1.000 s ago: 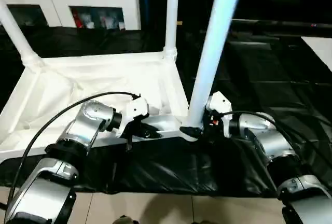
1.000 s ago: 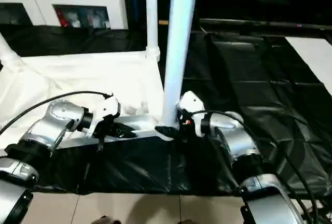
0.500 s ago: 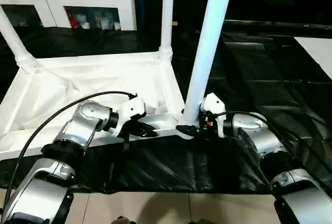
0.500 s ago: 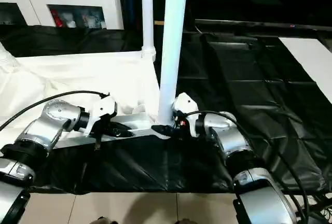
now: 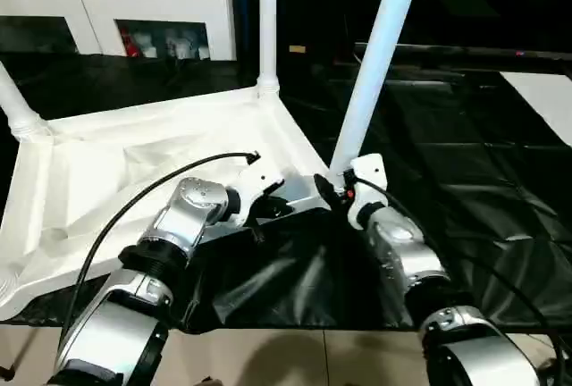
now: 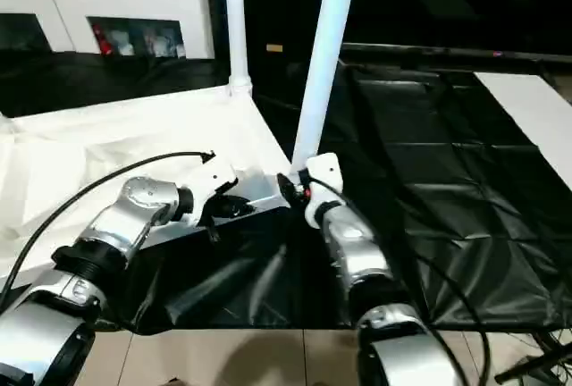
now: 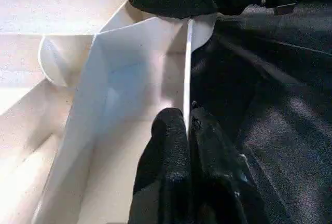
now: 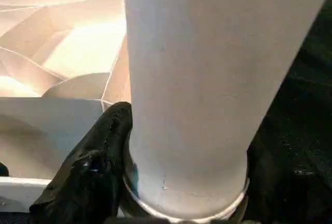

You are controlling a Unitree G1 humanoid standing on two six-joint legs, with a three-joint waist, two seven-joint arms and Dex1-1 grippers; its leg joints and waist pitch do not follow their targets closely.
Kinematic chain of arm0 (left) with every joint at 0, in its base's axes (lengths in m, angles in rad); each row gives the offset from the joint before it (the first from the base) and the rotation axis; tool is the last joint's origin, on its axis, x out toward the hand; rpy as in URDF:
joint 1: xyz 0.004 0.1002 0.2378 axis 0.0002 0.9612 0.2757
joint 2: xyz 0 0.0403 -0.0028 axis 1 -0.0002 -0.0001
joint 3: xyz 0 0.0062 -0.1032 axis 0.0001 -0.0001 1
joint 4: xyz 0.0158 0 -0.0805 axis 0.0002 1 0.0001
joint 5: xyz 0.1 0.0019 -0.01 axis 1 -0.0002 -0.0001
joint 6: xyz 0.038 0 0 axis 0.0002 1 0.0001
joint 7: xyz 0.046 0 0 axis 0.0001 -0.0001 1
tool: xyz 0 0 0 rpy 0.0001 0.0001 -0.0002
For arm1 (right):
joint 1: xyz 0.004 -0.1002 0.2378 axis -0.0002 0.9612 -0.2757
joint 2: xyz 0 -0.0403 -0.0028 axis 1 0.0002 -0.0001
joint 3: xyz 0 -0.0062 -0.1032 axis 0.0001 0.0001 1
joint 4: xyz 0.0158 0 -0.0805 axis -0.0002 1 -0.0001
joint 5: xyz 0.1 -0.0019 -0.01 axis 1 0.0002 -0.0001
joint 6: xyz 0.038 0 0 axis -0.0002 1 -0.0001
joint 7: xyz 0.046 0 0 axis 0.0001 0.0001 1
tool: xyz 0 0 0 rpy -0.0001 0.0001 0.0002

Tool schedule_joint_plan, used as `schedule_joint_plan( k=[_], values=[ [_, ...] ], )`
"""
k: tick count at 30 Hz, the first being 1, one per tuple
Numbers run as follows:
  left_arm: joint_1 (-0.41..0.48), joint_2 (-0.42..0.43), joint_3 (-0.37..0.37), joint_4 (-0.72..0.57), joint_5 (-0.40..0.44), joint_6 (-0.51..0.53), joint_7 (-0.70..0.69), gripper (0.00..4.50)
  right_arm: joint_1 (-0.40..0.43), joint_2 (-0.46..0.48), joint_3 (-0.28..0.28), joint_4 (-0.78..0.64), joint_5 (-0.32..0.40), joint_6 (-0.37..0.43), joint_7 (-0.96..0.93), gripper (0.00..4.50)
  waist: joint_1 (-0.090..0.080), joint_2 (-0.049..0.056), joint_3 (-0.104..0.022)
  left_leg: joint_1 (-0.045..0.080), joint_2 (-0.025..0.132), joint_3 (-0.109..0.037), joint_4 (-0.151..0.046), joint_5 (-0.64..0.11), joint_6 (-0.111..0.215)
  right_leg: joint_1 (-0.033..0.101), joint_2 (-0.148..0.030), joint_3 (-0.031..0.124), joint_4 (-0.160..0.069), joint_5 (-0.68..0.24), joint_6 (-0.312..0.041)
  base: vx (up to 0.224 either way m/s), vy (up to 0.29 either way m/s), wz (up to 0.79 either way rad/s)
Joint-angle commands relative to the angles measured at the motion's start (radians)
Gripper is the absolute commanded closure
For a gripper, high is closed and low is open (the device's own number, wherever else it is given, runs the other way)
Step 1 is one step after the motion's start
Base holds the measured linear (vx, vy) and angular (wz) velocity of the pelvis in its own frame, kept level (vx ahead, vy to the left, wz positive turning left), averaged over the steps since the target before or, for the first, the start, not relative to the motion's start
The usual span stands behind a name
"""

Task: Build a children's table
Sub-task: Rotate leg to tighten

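The children's table top [image 5: 116, 172] lies upside down on the black-covered work table. White legs stand in its far left corner [image 5: 13, 104] and far right corner [image 5: 266, 29]. A third leg [image 5: 380, 55] rises from the near right corner, leaning to the right. My right gripper [image 5: 332, 191] is shut around that leg's base; one black finger [image 8: 98, 156] presses against the tube [image 8: 207, 79]. My left gripper [image 5: 268, 212] is shut on the top's thin near rim [image 7: 188, 68], just left of that corner, with both fingertips [image 7: 174, 136] pinching the wall.
A white cabinet [image 5: 134, 2] stands behind the work table. Wrinkled black cover [image 5: 465, 163] stretches to the right, and a white surface [image 5: 545, 91] shows at the far right. Floor tiles [image 5: 295, 359] run under the table's front edge.
The view has shifted. My right gripper has closed in on the leg's base and its forearm now points more forward. The leg leans further right. The left gripper keeps its pinch.
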Motion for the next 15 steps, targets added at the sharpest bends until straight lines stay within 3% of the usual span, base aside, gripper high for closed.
schedule_joint_plan(
  k=[1,3,6,9,11,15],
  values=[
    [-0.001,-0.067,-0.025,0.012,-0.029,-0.028,0.011,4.5,-0.018,0.123,0.084,-0.021,-0.004,-0.031,0.139,1.12,-0.006,-0.012,-0.051,0.016,0.029,-0.029,-0.084,-0.412,-0.002,0.01,-0.058,0.035,-0.104,-0.555,-0.117,0.0,0.0,0.0],
    [0.022,-0.022,-0.019,-0.014,-0.036,-0.05,-0.058,4.5,0.001,0.084,0.076,-0.055,0.013,-0.039,0.225,1.12,-0.007,-0.013,-0.054,0.007,0.029,-0.029,-0.084,-0.383,0.013,0.017,-0.061,0.039,-0.096,-0.512,-0.131,0.0,0.0,0.0],
    [0.045,0.022,-0.013,-0.044,-0.048,-0.062,-0.118,4.5,0.022,0.031,0.089,-0.087,0.022,-0.042,0.32,0.73,-0.006,-0.011,-0.058,-0.001,0.031,-0.023,-0.082,-0.326,0.035,0.022,-0.059,0.044,-0.083,-0.407,-0.165,0.0,0.0,0.0],
    [0.061,0.054,-0.006,-0.066,-0.07,-0.073,-0.173,4.5,0.031,-0.018,0.103,-0.099,0.023,-0.038,0.38,0.62,-0.005,-0.012,-0.059,-0.004,0.03,-0.019,-0.079,-0.284,0.045,0.027,-0.058,0.045,-0.076,-0.362,-0.189,0.0,0.0,0.0],
    [0.078,0.106,-0.004,-0.091,-0.092,-0.099,-0.264,4.5,0.029,-0.081,0.073,-0.1,0.075,0.006,0.497,0.62,-0.001,-0.016,-0.061,-0.003,0.032,-0.017,-0.075,-0.267,0.059,0.028,-0.059,0.046,-0.071,-0.338,-0.202,0.0,0.0,0.0],
    [0.086,0.147,-0.001,-0.103,-0.109,-0.121,-0.35,4.5,0.028,-0.146,0.087,-0.098,0.067,-0.022,0.633,0.62,0.007,-0.013,-0.065,-0.002,0.035,-0.01,-0.07,-0.207,0.067,0.029,-0.053,0.046,-0.054,-0.234,-0.24,0.0,0.0,0.0]
  ],
)
